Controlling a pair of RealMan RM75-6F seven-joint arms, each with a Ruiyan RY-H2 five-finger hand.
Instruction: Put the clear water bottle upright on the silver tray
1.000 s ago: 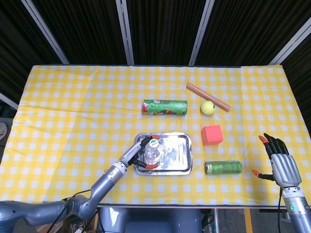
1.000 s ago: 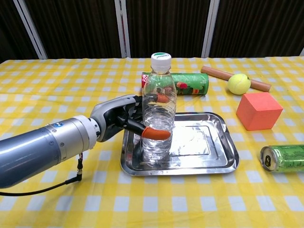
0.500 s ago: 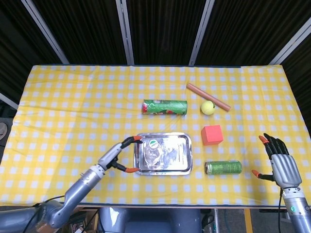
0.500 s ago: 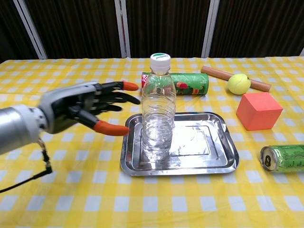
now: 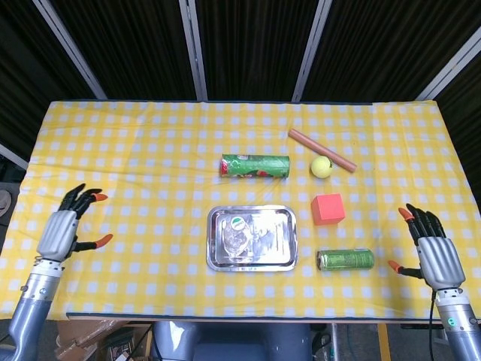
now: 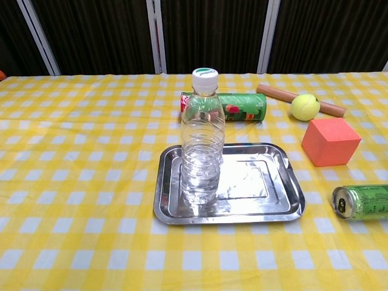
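The clear water bottle (image 5: 237,235) (image 6: 202,145), white-capped, stands upright on the left part of the silver tray (image 5: 279,248) (image 6: 267,194), and nothing touches it. My left hand (image 5: 64,229) hovers at the table's front left, far from the tray, fingers spread and holding nothing. At the front right my right hand (image 5: 431,252) is likewise spread and holds nothing. Only an orange fingertip of my left hand appears in the chest view.
A green tube (image 5: 255,165) lies behind the tray. To the right are a brown rod (image 5: 322,150), a tennis ball (image 5: 322,167), a red cube (image 5: 328,208) and a green can (image 5: 346,259) on its side. The yellow checked cloth (image 5: 135,173) covers the table.
My left hand let go of the bottle and drew back far left to the table's front left corner. The bottle stays standing on the tray. The right hand has barely moved.
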